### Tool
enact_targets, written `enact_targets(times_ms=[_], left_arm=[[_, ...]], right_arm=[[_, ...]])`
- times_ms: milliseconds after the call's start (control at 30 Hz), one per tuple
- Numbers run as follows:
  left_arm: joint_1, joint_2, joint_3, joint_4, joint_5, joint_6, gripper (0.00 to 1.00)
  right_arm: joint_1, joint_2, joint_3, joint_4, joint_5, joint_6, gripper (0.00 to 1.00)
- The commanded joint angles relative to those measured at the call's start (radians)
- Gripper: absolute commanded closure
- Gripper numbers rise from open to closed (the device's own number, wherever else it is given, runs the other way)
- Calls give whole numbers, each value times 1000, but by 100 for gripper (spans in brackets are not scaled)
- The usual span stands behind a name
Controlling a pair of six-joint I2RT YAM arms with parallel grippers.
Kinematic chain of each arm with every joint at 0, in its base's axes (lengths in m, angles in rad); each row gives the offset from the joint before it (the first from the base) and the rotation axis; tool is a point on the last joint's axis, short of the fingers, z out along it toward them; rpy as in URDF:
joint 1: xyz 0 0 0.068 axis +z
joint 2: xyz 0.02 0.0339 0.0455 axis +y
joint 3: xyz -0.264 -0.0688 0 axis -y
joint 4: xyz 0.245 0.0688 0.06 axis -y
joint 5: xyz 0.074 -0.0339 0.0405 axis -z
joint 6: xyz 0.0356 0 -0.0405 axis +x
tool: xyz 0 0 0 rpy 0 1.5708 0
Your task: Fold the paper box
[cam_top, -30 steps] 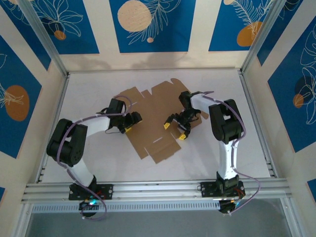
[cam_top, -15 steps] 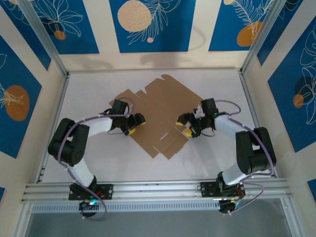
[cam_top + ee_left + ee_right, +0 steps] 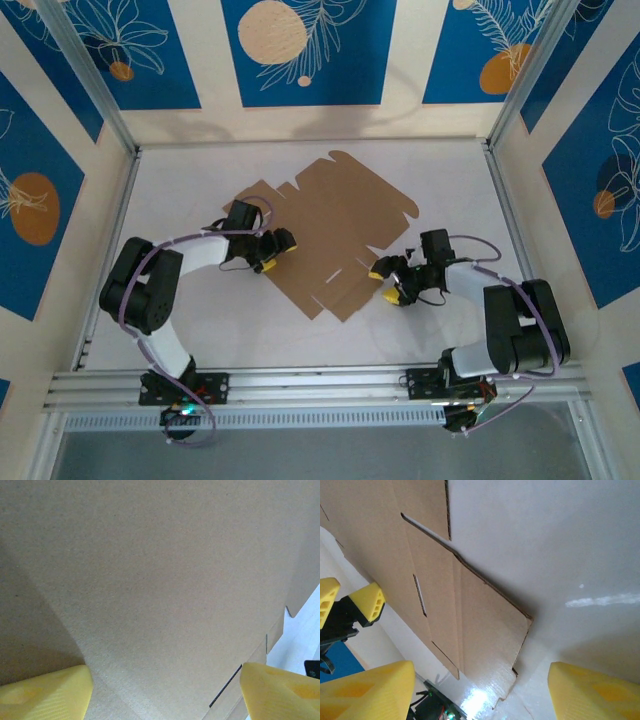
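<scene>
A flat brown die-cut cardboard sheet [image 3: 335, 225] lies mid-frame on the white tabletop [image 3: 200, 330]. The left jaws, released, sit over its left edge; the right jaws, released and empty, just beside its lower-right edge.

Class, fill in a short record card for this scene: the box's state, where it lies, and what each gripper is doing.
object: paper box, a flat brown die-cut sheet
location: lying on the white table, about mid-table
left gripper: open, over the sheet's left part, holding nothing
right gripper: open, at the sheet's near right edge, holding nothing
folds: none visible
</scene>
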Motion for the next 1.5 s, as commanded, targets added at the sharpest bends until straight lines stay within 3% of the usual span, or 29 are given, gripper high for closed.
enact_targets(times_ms=[0, 300, 500, 733, 900, 1200, 1467], left_arm=[[-15, 61, -37, -88, -26, 2, 20], [-15, 43, -52, -82, -13, -1, 20], [-15, 29, -59, -81, -10, -4, 20], [-15, 28, -67, -70, -5, -9, 20], [-15, 32, -67, -61, -3, -16, 20], [-15, 19, -71, -53, 7, -38, 20], [36, -161, -60, -113, 47, -119, 16]], right_arm=[[12, 48, -27, 127, -36, 26, 30], [94, 135, -3, 250, -13, 48, 39], [181, 107, 69, 73, 154, -41, 40], [185, 41, -47, 271, 148, 75, 42], [191, 15, -96, 392, 152, 141, 52], [190, -36, -137, 440, 160, 177, 81], [177, -156, -151, 405, 171, 278, 88]])
